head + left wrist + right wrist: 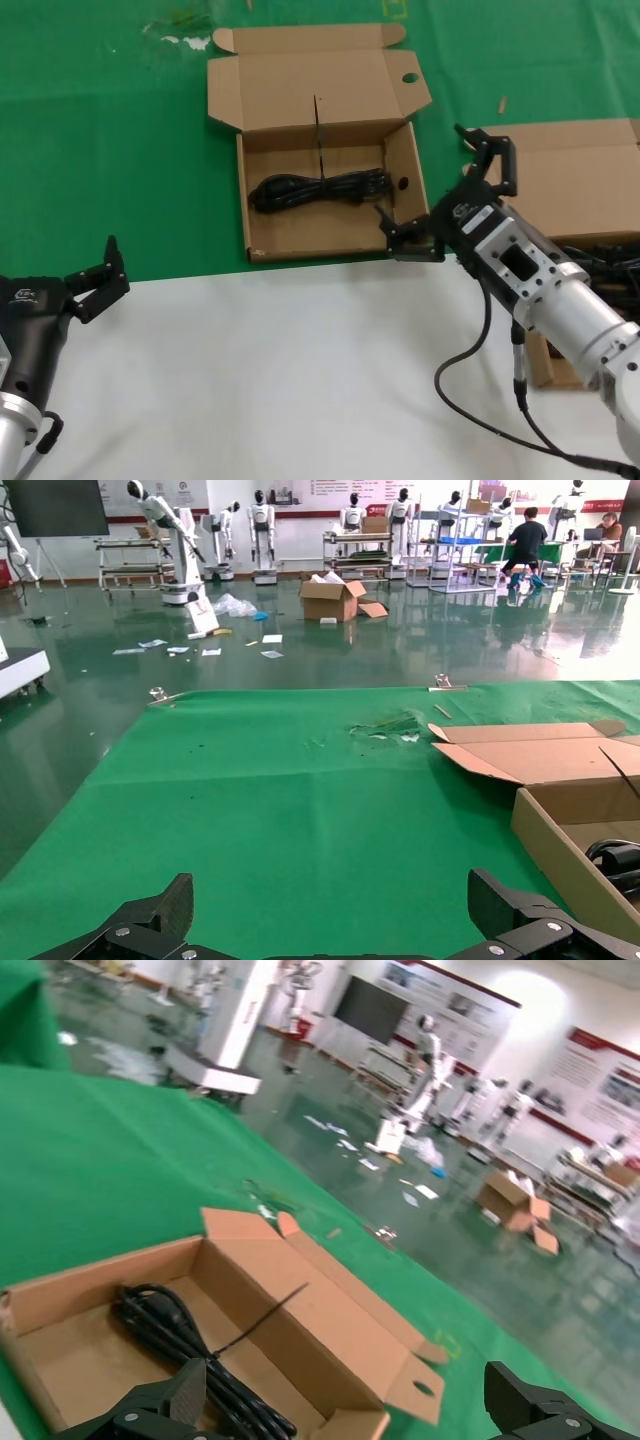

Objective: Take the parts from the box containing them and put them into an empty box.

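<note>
The brown box with a round hole in its lid flap lies open at the middle of the green mat. One coiled black cable lies across its floor. A second brown box with a plain lid sits at the right, and more black cables show in it behind my right arm. My right gripper is open and holds nothing, just off the holed box's near right corner. The right wrist view shows that box and its cable beyond the gripper. At the lower left my left gripper waits open.
White table surface fills the front, and green mat lies beyond it. A thin black tie stands up from the cable in the holed box. Scraps lie at the mat's far edge. The left wrist view catches the holed box's wall.
</note>
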